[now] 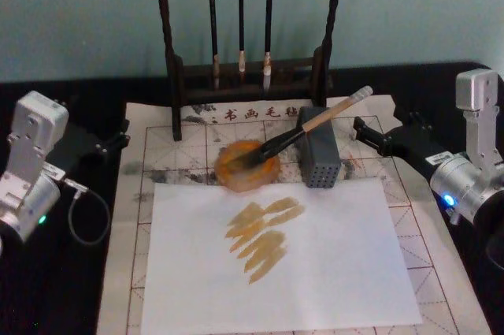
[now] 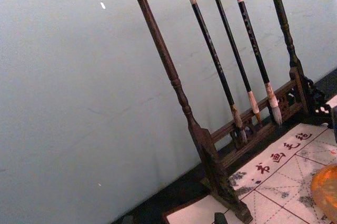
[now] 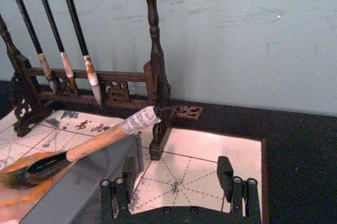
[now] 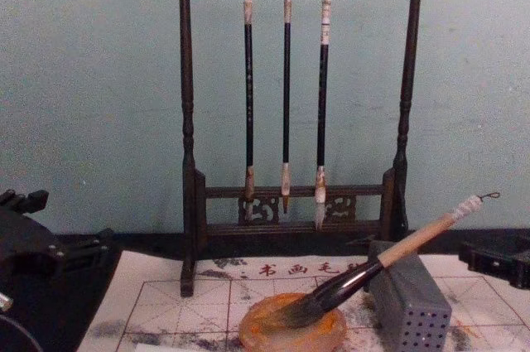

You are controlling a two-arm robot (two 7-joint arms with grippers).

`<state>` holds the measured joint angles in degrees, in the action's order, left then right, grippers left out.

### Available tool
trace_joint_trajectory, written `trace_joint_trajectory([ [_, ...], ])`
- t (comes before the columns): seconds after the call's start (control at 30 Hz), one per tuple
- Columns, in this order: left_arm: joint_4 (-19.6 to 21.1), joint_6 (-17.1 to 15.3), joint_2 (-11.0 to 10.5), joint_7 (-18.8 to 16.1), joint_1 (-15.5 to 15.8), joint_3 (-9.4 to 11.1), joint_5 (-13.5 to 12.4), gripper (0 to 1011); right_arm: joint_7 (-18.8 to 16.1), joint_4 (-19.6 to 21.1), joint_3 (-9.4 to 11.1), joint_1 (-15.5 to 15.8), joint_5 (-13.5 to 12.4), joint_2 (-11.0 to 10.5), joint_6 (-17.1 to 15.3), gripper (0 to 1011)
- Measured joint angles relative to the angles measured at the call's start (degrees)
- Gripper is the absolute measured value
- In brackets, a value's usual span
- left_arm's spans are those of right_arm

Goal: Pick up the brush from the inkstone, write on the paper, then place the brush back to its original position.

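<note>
The paper bears red printed characters — 书画毛 legible, the rest unclear.

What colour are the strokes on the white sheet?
Amber-brown strokes, on the white sheet; clearest in the head view.

The head view looks steeply down from above the surface, taking in the whole paper and the brush rack at the far edge. The chest view sits low and faces the rack head-on. The left wrist view looks up along the rack from close by, seemingly from near the surface. The right wrist view looks past its own pincer toward the rack. All four share the rack.
</note>
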<state>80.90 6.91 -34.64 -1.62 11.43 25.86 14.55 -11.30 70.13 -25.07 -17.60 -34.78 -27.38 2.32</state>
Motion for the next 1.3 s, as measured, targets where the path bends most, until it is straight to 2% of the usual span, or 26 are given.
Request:
trace_joint_trajectory([
  [1.3,0.00,0.00,0.00,0.00,0.00,0.00,0.00,1001,-0.03,0.01,-0.08,-0.07,0.04,-0.08,-0.03,1000],
])
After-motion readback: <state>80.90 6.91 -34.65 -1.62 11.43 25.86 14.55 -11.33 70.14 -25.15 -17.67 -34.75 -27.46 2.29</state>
